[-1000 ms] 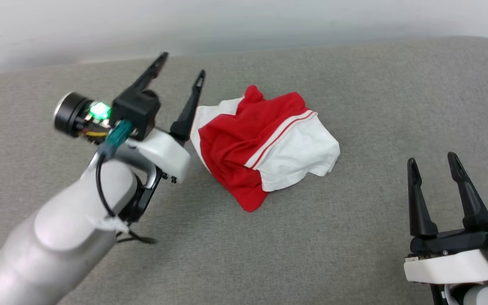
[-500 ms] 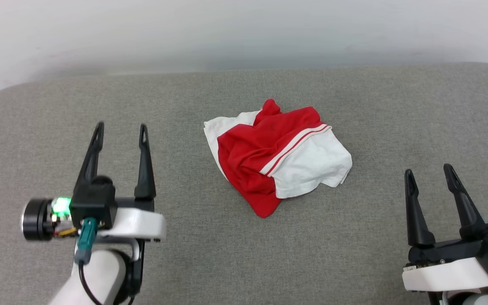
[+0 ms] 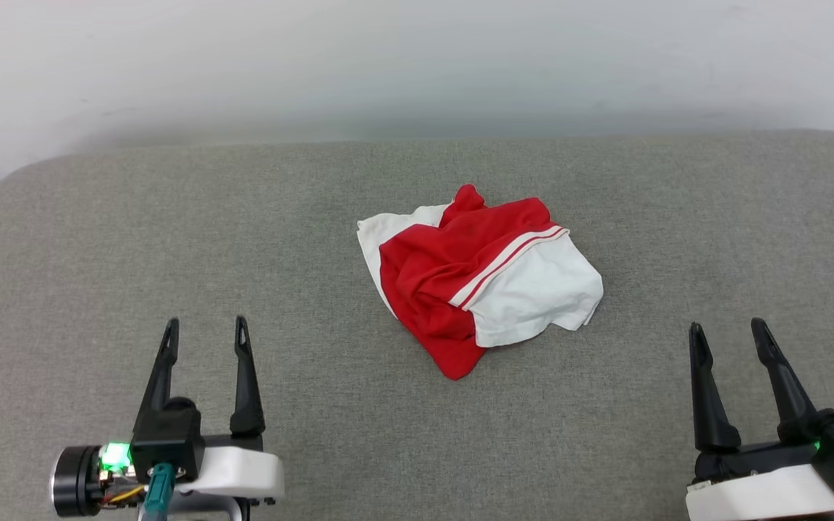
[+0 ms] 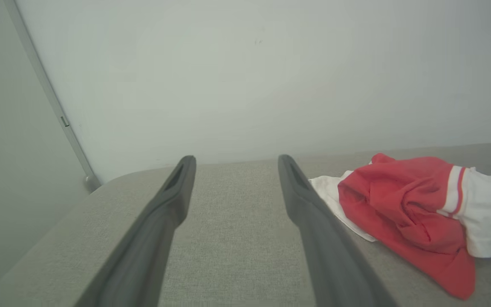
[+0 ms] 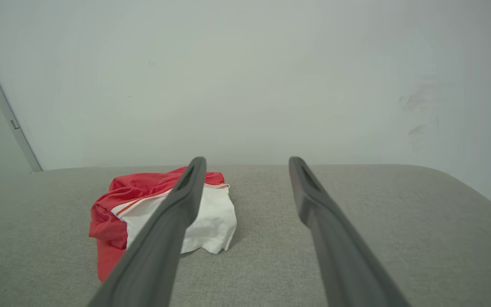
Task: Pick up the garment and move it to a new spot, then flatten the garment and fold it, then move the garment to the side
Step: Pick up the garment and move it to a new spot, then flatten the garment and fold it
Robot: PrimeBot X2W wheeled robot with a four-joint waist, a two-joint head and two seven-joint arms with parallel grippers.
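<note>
- Since a second ago the left gripper (image 3: 205,322) has drawn back from just beside the garment (image 3: 475,278) to the near left of the head view; the head camera has also shifted, so more of the far edge shows.
- Grey woven fabric covers the padded surface (image 3: 171,239), which has rounded far corners.
- Behind it stands a plain pale wall (image 3: 417,65); the left wrist view shows a thin grey strip (image 4: 50,91) slanting up the wall at the left.
- The garment (image 4: 399,204) lies in a crumpled heap near the middle of the surface: red cloth bunched up, a white sleeve to the right, and red-and-white striped trim between them.
- Left gripper (image 4: 235,158): jaws wide apart, holding nothing, over bare fabric, well apart from the garment, which lies ahead and to its right.
- Right gripper (image 3: 725,325): jaws likewise wide and empty, at the near right.
- In its wrist view the right gripper (image 5: 247,160) points at the wall, with the garment (image 5: 117,213) ahead to the left, partly behind one finger, not touched.
</note>
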